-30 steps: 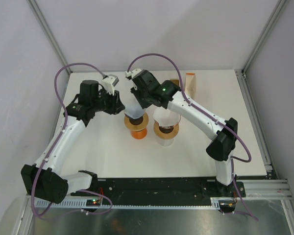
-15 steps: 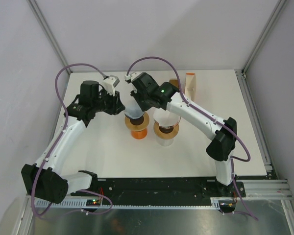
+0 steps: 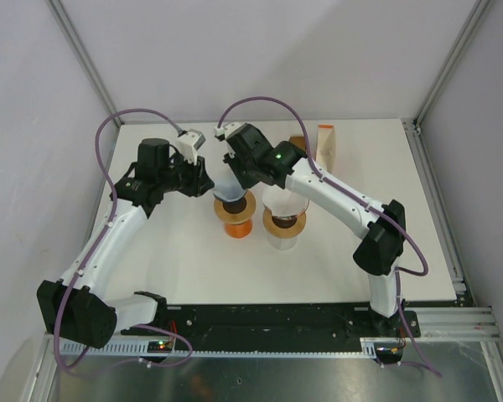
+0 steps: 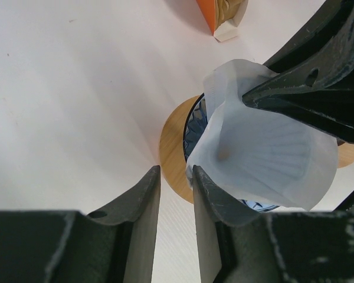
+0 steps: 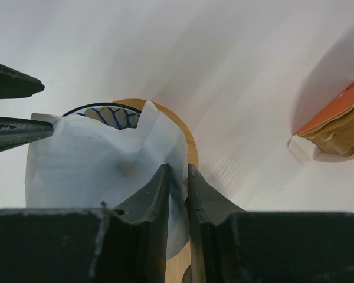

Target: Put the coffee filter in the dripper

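This looks like a robotics lab test cell, not a home: a bare white table [image 3: 184, 268] boxed in by plain grey walls [image 3: 277, 50] and aluminium frame posts [image 3: 82, 57] well beyond the right gripper [image 3: 229, 177], purple cables [image 3: 117, 115] looping near it, and a metal base plate [image 3: 277, 377] far in front of it.

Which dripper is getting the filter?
The left dripper, on the orange stand: the white filter is in its mouth, pinched by the right end effector.

Most of dripper [image 4: 194, 128] hidden under the filter [image 4: 265, 159].
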